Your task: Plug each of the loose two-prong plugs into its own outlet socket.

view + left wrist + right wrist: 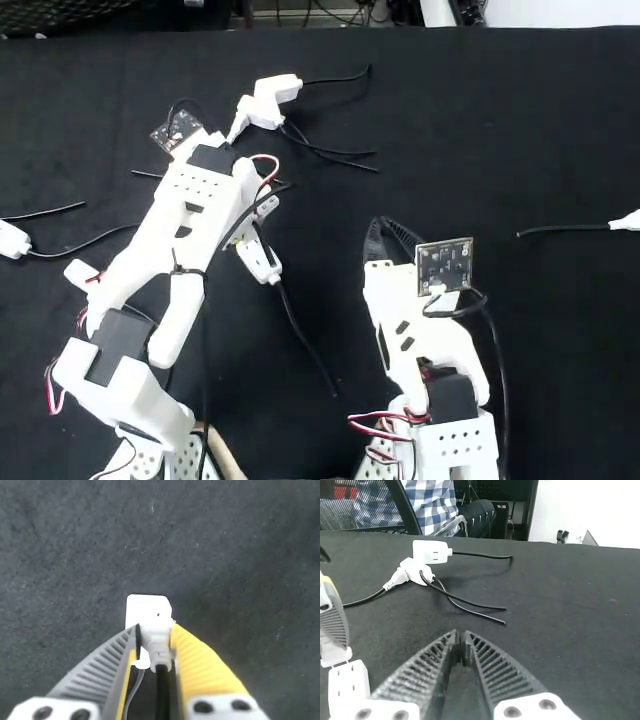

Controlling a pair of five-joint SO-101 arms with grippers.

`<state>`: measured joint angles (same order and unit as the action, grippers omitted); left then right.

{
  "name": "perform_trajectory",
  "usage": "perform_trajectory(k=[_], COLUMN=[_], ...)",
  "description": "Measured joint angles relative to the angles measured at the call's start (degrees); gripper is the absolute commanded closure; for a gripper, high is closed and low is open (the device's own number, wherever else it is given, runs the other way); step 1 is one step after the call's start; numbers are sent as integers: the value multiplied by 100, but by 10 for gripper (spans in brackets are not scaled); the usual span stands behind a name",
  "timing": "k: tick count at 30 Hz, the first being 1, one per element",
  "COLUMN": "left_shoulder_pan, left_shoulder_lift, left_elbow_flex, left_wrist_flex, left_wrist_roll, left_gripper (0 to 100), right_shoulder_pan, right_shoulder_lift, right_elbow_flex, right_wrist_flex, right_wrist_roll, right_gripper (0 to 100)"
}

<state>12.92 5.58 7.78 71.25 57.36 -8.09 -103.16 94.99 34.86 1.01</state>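
My left gripper [154,639] is shut on a white two-prong plug [157,630], whose front meets a white outlet socket [148,607] lying on the black table. From above, that socket [262,263] sits just under the left arm's tip, and its cable runs toward the front. A second socket [280,88] [432,551] lies at the back with its slots bare, and another socket with a plug [257,112] [411,574] in it rests against it. My right gripper [461,649] [384,238] is shut and holds nothing, hovering mid-table short of that pair.
Black table cloth [480,140] covers the whole surface. A white plug with a cable [12,239] lies at the left edge, another [626,221] at the right edge. Loose black cables [330,152] trail beside the back socket. The left gripper's fingers [331,625] stand well apart from my right gripper.
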Motion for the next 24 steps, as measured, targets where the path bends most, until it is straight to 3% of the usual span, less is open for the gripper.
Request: perform_trajectory(k=[24], left_shoulder_pan=[26], left_shoulder_lift=[-18], left_elbow_flex=[229], left_wrist_flex=[-44], left_wrist_roll=[158], left_gripper=[970], right_shoulder_pan=[0], right_shoulder_lift=[0], right_elbow_flex=[0], right_wrist_flex=[0], right_wrist_roll=[0], right_gripper=[985])
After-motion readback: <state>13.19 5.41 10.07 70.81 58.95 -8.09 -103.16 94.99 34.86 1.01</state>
